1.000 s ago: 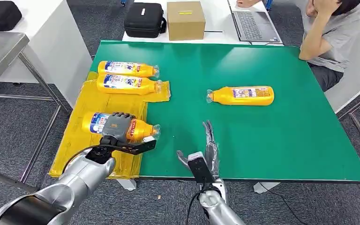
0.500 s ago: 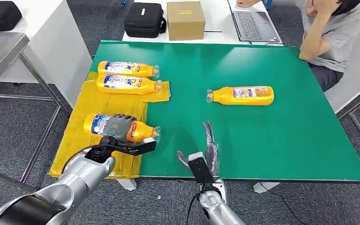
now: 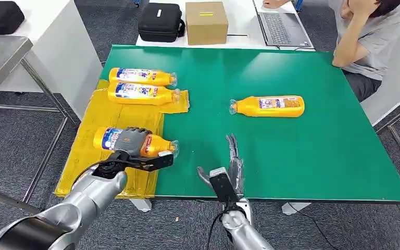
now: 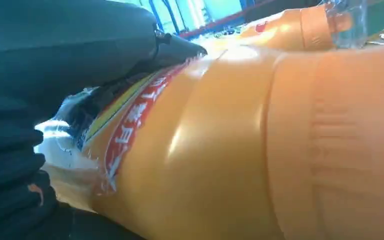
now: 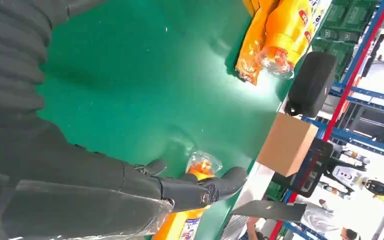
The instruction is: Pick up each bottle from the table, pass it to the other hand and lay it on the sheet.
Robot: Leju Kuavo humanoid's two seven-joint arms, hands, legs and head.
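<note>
My left hand (image 3: 130,141) grips an orange bottle (image 3: 156,146) around its label, lying sideways over the near part of the yellow sheet (image 3: 130,117). Up close in the left wrist view, the bottle (image 4: 230,150) lies under my dark fingers (image 4: 55,45). Two more orange bottles (image 3: 138,76) (image 3: 140,94) lie side by side at the sheet's far end. Another bottle (image 3: 268,106) lies on the green table (image 3: 291,156) at the right, cap pointing left. My right hand (image 3: 233,161) holds nothing, its fingers straight, near the table's front edge, well short of that bottle (image 5: 200,167).
A person (image 3: 367,36) sits at the table's far right corner beside a laptop (image 3: 281,26). A cardboard box (image 3: 206,22) and a black case (image 3: 160,22) stand on the white table behind. A metal table (image 3: 0,57) stands at the left.
My left hand with its bottle has shifted very slightly right and down over the sheet. The right hand and the other bottles have not moved.
</note>
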